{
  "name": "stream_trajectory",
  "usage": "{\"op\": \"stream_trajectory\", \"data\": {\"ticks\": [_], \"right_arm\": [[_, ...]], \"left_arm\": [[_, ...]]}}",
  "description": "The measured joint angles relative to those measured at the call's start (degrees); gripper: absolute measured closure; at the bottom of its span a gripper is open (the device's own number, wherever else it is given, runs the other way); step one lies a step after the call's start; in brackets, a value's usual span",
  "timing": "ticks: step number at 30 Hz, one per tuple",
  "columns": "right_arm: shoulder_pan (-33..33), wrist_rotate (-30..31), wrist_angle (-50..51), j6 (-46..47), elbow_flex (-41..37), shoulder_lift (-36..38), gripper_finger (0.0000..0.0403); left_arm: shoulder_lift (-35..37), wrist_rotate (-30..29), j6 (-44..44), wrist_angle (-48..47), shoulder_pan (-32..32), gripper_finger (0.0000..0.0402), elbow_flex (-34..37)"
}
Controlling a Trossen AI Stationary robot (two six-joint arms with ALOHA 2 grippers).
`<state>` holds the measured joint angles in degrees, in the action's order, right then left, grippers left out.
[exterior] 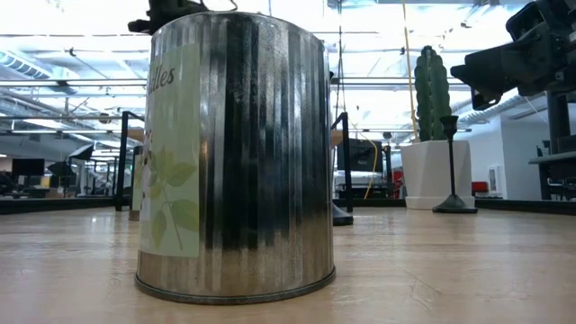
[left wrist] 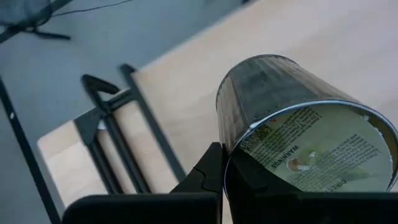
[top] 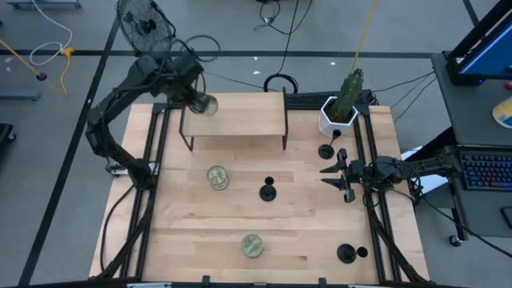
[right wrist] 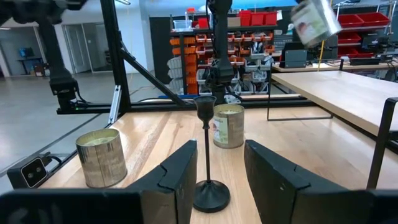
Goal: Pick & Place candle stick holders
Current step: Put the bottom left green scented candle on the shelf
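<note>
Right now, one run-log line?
left gripper: shut on metal tin, above shelf | right gripper: open, facing center candle stick holder | holders placed: none

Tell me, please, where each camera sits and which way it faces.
High: overhead, straight down on the wooden table; both dark arms show, with left gripper and right gripper.
Low: table height, level across, close behind a ribbed silvery metal tin; arm parts overhead.
Left wrist: down past its fingers, shut on a second, lifted metal tin.
Right wrist: across the table between its open fingers at a black thin-stemmed candle stick holder.
Shared: high and right wrist views both show that holder and the lifted metal tin.
</note>
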<state>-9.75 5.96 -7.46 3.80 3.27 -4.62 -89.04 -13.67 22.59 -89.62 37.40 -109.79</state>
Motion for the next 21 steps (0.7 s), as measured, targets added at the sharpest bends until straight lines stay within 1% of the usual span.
{"op": "stream_trajectory", "data": {"ticks": [4, 8, 13, 16, 21], "right_arm": [[0.0, 0.0, 0.0, 0.0, 0.0, 0.0, 0.0277], [0.0, 0.0, 0.0, 0.0, 0.0, 0.0, 0.0277], [0.0, 0.0, 0.0, 0.0, 0.0, 0.0, 0.0277], [0.0, 0.0, 0.0, 0.0, 0.0, 0.0, 0.0277], [0.0, 0.0, 0.0, 0.0, 0.0, 0.0, 0.0277]], "left_arm": [[-2.6, 0.5, -1.8, -0.1, 5.1, 0.0401, 0.1], [-5.3, 2.9, -3.6, 0.6, 8.7, 0.0401, 0.1], [-7.9, 5.1, -4.6, 0.8, 11.2, 0.0401, 0.1], [-7.8, 6.1, -5.1, 1.0, 12.5, 0.0401, 0.1], [-7.8, 6.2, -4.5, 1.6, 14.2, 0.0401, 0.1]]}}
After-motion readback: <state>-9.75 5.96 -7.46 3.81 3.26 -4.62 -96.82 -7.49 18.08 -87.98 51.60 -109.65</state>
